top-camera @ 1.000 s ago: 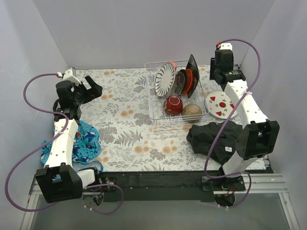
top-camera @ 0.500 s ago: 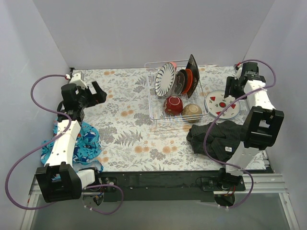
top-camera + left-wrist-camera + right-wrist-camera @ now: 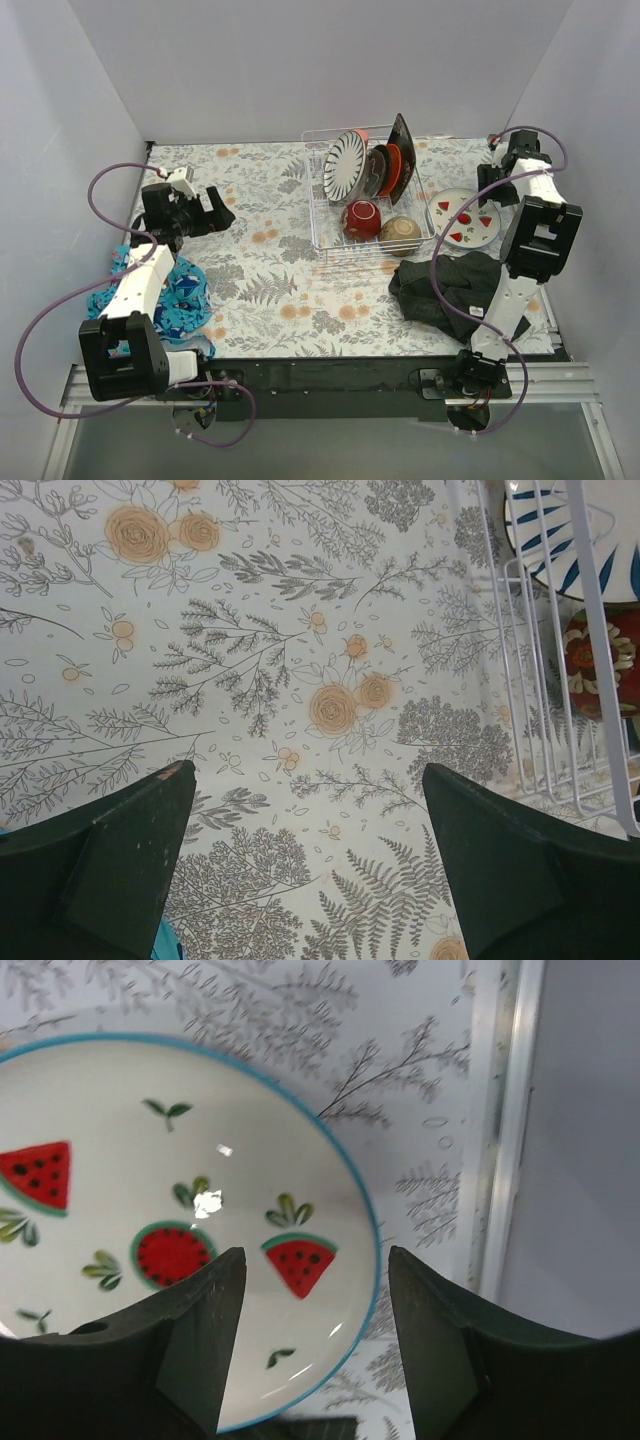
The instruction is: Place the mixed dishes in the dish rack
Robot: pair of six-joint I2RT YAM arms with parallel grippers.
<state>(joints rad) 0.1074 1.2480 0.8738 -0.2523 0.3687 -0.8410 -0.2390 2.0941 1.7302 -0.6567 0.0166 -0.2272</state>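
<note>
Dishes are nearly all loaded. In the dish rack (image 3: 318,225) a striped plate (image 3: 345,165), an orange plate (image 3: 391,170) and a black plate (image 3: 402,148) stand on edge at the far end. A red bowl (image 3: 360,220) and a tan-bottomed bowl (image 3: 401,234) sit at the near end.

I think one dish is left: the watermelon plate (image 3: 458,222). It lies on the table just right of the rack. It is flat, picture side up. It is round, so it has no long side.

The right gripper (image 3: 315,1260) hangs over the plate's far-from-the-rack edge. Its fingers are apart and hold nothing. The left gripper (image 3: 308,770) is left of the rack, wide open and empty.
</note>
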